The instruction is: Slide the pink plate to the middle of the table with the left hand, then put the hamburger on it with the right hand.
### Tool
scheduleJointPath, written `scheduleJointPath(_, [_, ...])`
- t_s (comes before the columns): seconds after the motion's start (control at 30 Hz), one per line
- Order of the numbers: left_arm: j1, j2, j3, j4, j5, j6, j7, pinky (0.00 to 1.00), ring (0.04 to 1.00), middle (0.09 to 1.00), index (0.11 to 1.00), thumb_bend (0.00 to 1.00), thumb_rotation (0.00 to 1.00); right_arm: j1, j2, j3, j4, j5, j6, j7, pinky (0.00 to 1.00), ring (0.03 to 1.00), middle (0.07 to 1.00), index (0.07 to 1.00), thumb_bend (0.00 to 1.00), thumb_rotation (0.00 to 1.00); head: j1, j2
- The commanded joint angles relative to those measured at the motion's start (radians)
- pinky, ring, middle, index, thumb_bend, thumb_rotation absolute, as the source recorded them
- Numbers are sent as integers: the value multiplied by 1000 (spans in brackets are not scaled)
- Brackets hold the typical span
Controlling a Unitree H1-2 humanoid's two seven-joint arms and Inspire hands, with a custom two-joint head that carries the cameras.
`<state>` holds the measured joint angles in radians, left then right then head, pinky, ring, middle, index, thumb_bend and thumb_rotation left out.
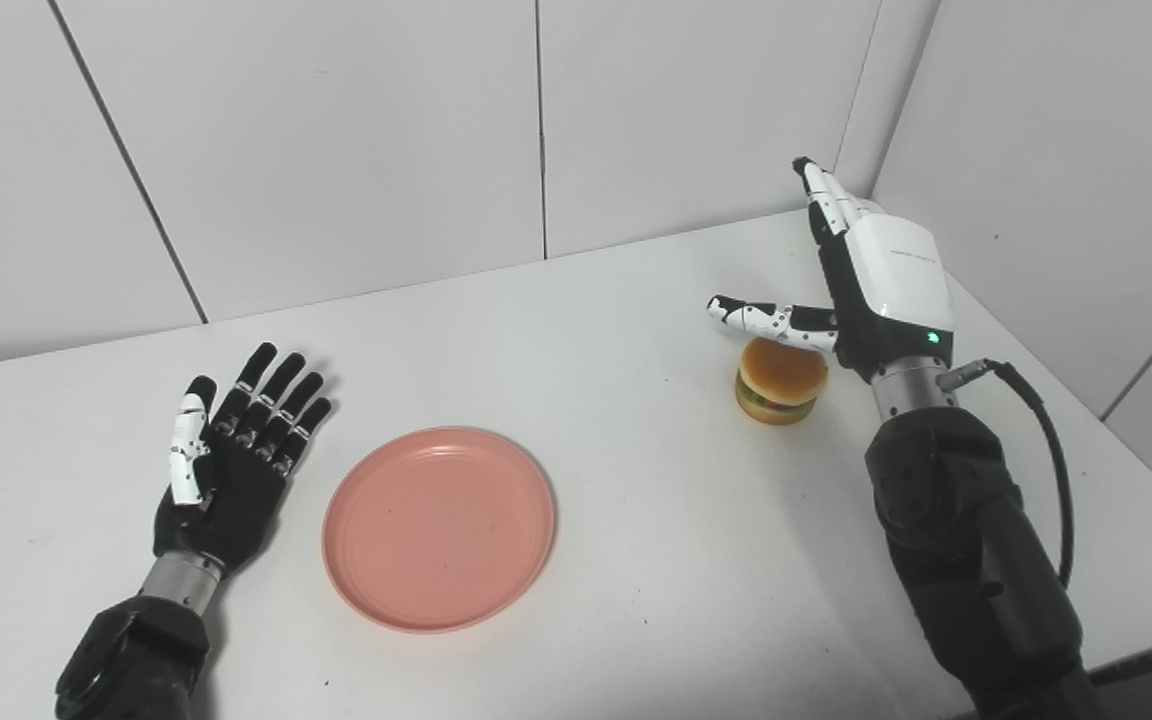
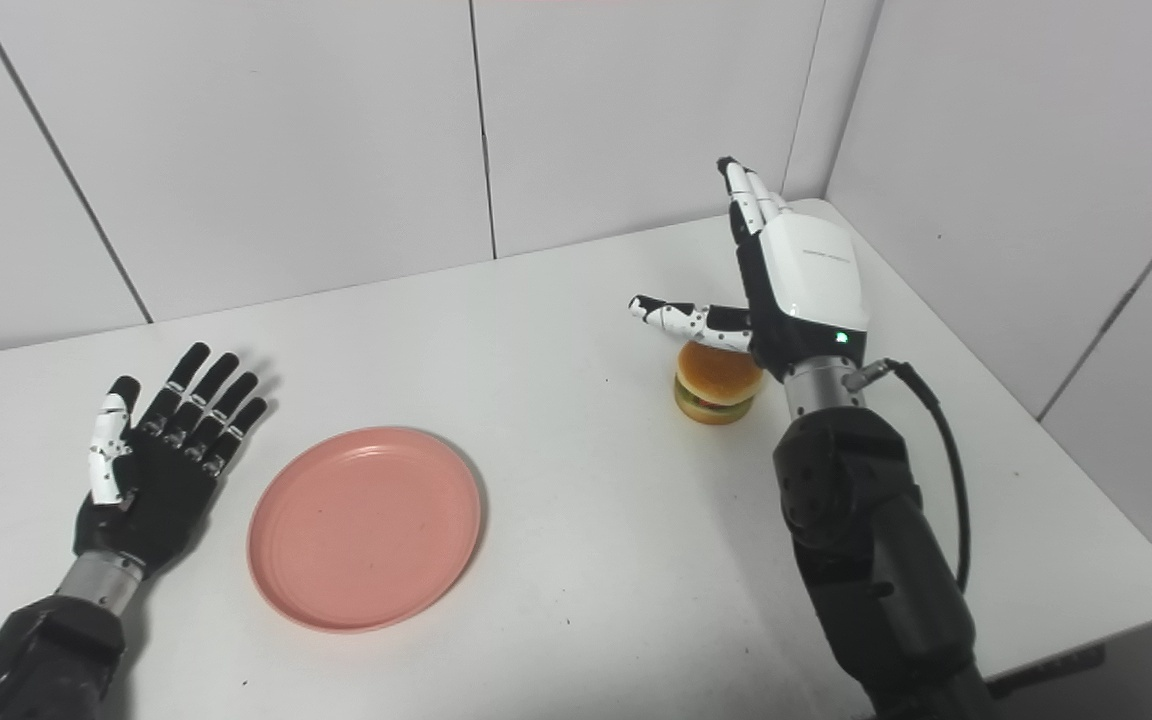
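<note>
My right robot hand point(image 1: 871, 290) hangs released, fingers spread, above the hamburger point(image 1: 781, 381). I'd lower it and close gently around the bun. Left of the hamburger lies the pink plate point(image 1: 439, 527); beyond it rests my released left robot hand point(image 1: 231, 455), palm up on the worktop point(image 1: 636, 520).

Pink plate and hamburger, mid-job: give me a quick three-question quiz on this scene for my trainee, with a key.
1. True or false: the hamburger already sits on the pink plate.
2. Which hand is nearer the hamburger? A. left hand B. right hand
3. Fill in: both hands are ____, fingers spread and holding nothing.

Key: 1. False; it stands on the bare table, apart from the plate and to its right. 2. B; its thumb reaches over the bun. 3. open.
</note>
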<state>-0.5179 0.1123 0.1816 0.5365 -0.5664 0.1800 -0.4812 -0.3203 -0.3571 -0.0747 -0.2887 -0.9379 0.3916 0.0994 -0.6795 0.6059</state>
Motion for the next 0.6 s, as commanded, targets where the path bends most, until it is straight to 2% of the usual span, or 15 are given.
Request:
scheduleJointPath(0.0, [68, 22, -3, 55, 43, 76, 63, 944, 917, 920, 925, 377, 1000, -14, -33, -14, -13, -19, 32, 10, 776, 910, 957, 985, 960, 720, -1, 1])
scheduleJointPath(0.13, [69, 24, -3, 48, 39, 82, 64, 942, 915, 919, 922, 377, 1000, -11, -36, -12, 6, -18, 56, 22, 767, 900, 949, 991, 966, 700, -3, 3])
scheduleJointPath(0.33, [69, 28, -3, 43, 37, 89, 62, 947, 919, 925, 925, 381, 1000, 0, -42, -11, 74, 14, 41, 0, 790, 915, 954, 1000, 1000, 749, -7, 13])
scheduleJointPath(0.57, [70, 33, -8, 41, 43, 84, 63, 944, 916, 921, 919, 388, 1000, 4, -32, -6, 121, 52, 37, -16, 814, 939, 966, 999, 1000, 747, -6, 23])
